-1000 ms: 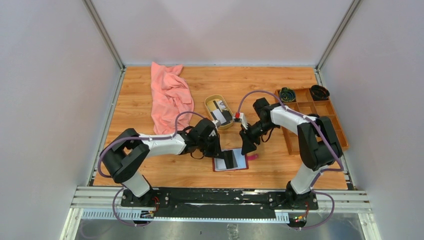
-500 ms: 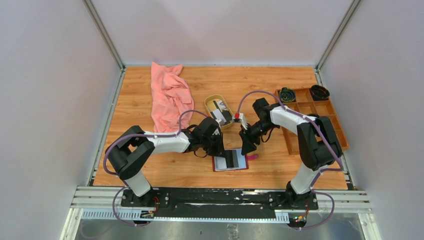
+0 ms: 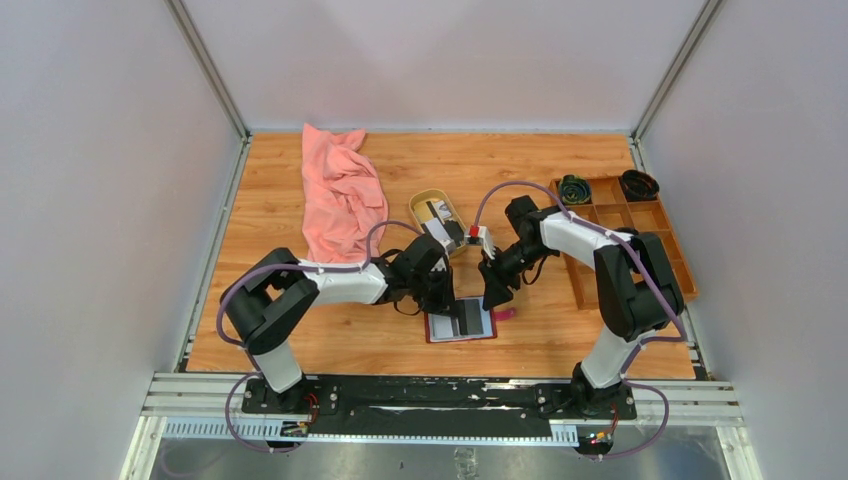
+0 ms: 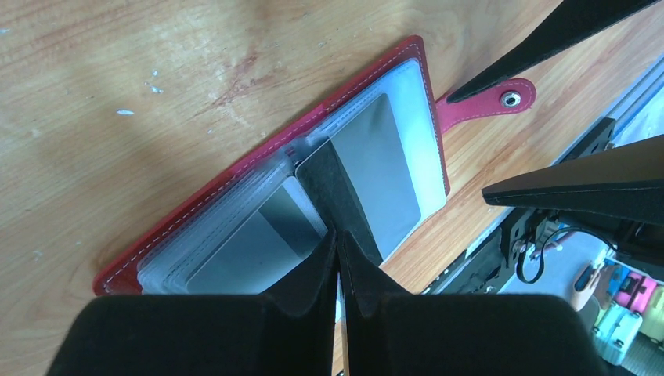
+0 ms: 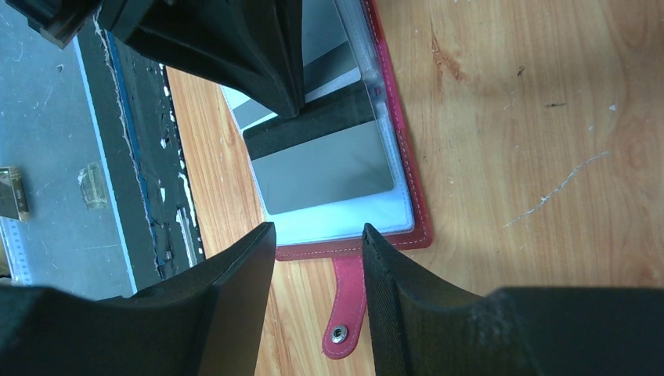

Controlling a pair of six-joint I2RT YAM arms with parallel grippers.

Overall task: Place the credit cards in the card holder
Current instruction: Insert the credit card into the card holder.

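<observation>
Soft, even light from above keeps the overhead view bright and sharp, with only faint shadows on the table [image 3: 560,170]. In the wrist views the left gripper [image 4: 337,239] and right gripper [image 5: 317,229] loom dark and out of focus, and the card holder [image 5: 344,215] sleeves show pale bluish glare.

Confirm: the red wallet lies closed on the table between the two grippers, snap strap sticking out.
Not closed: the left wrist view shows the wallet lying open, a grey card showing in its clear sleeves. It is between the left gripper and right gripper, strap out.
</observation>
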